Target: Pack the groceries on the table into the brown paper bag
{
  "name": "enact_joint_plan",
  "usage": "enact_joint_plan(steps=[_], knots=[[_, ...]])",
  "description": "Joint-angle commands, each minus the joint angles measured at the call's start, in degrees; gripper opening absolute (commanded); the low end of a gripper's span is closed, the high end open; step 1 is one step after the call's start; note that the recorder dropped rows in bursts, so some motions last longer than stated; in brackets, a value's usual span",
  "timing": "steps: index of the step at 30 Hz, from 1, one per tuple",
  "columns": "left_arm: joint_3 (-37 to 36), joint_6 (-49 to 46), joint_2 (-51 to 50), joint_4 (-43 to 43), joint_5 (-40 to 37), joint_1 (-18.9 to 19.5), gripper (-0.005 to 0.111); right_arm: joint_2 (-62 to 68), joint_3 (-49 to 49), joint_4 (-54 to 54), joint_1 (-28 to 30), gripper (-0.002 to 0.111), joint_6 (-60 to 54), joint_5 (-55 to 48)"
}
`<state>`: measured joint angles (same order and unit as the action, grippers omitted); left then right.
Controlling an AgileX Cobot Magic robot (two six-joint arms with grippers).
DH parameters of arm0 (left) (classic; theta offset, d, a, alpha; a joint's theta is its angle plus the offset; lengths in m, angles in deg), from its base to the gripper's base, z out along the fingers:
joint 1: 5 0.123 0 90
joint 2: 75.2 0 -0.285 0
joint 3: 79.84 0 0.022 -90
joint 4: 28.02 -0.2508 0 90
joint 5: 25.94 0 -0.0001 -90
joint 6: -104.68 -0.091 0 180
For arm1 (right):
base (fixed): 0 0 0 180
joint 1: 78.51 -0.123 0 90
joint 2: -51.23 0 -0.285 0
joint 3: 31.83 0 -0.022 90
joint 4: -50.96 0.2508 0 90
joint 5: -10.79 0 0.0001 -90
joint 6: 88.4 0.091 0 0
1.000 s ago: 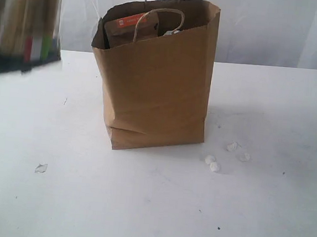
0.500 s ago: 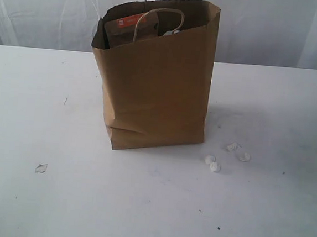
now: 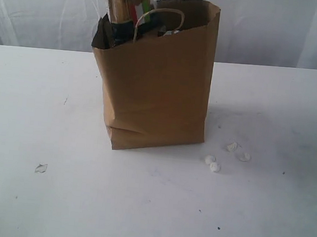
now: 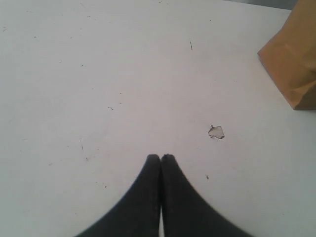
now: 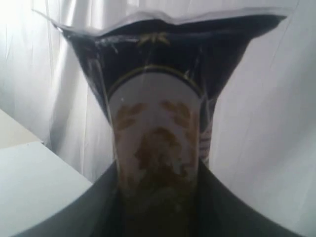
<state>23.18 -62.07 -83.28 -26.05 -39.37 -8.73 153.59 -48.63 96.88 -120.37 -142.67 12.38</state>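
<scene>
Clamped narrowly on the long spaghetti packet (image 5: 158, 133): right hand (image 5: 159, 202), one finger to either side of the pack. Past the fingertips, dark blue film ending in a crimped, flared seal. In the exterior view, packet upright over the mouth of the brown paper bag (image 3: 156, 85), lower end dipping behind the rim. Hand itself out of that view; bag probably just below it.

Likely light for its length. Stiff along the strands yet brittle, apt to snap if bent or jammed against the bag wall. Glossy film, so probably slippery. Best gripped across the firm bundle of pasta, as here, not by the loose end flap. Worth lowering straight and letting go low.

On the label: white oval panel, gold ring, golden wheat-like emblem; green and red stripes on the side seen from outside. No lettering legible, no brand to be made out.

Left hand (image 4: 160, 159) closed on nothing, tips pressed together above bare table (image 4: 98, 74). Small crumpled scrap (image 4: 216, 132) just ahead of it, bag corner well off to one side.
</scene>
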Motion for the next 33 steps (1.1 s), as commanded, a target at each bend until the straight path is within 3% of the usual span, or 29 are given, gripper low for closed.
enact_joint_plan(steps=[1, 12, 22, 33], knots=[[-0.23, 0.00, 0.30, 0.15, 0.31, -0.35, 0.000, -0.15, -0.55, -0.43, 0.23, 0.000, -2.67, 4.04], [-0.23, 0.00, 0.30, 0.15, 0.31, -0.35, 0.000, 1.62, 1.51, -0.33, 0.23, 0.000, -3.47, 1.68], [-0.23, 0.00, 0.30, 0.15, 0.31, -0.35, 0.000, 1.62, 10.28, 11.58, 1.33, 0.000, -0.56, 16.32], [-0.23, 0.00, 0.30, 0.15, 0.31, -0.35, 0.000, 2.87, 10.78, 16.03, 1.33, 0.000, -0.56, 15.75]])
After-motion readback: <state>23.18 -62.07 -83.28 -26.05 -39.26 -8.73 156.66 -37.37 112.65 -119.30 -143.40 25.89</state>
